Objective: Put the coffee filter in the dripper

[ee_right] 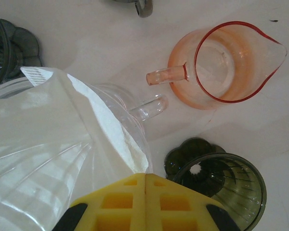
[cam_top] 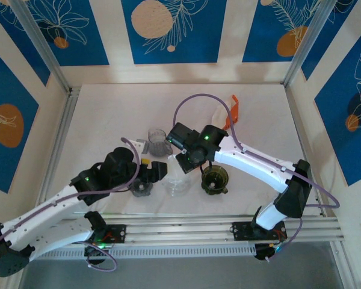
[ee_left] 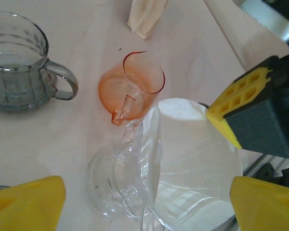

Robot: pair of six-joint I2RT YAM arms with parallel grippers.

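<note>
The white coffee filter [ee_left: 195, 154] sat inside the clear dripper [ee_left: 113, 187], its paper lying against the ribbed clear wall. The right gripper [ee_right: 145, 202] was at the filter's top edge, and I saw its two yellow pads [ee_right: 183, 216] pressed tight together, pinching the paper there. The left gripper [ee_left: 144, 211] had its fingers spread wide, one yellow pad on each side of the dripper, and I could not see either pad touch it. From above, the clear dripper stood near the front of the table [cam_top: 259, 114], with both grippers at it. The orange jug [ee_right: 221, 62] stood just behind the dripper, its handle pointing toward it. A green dripper [ee_right: 216, 183] stood close beside it on the right, and a grey mug [ee_left: 17, 62] stood farther off on the left
</note>
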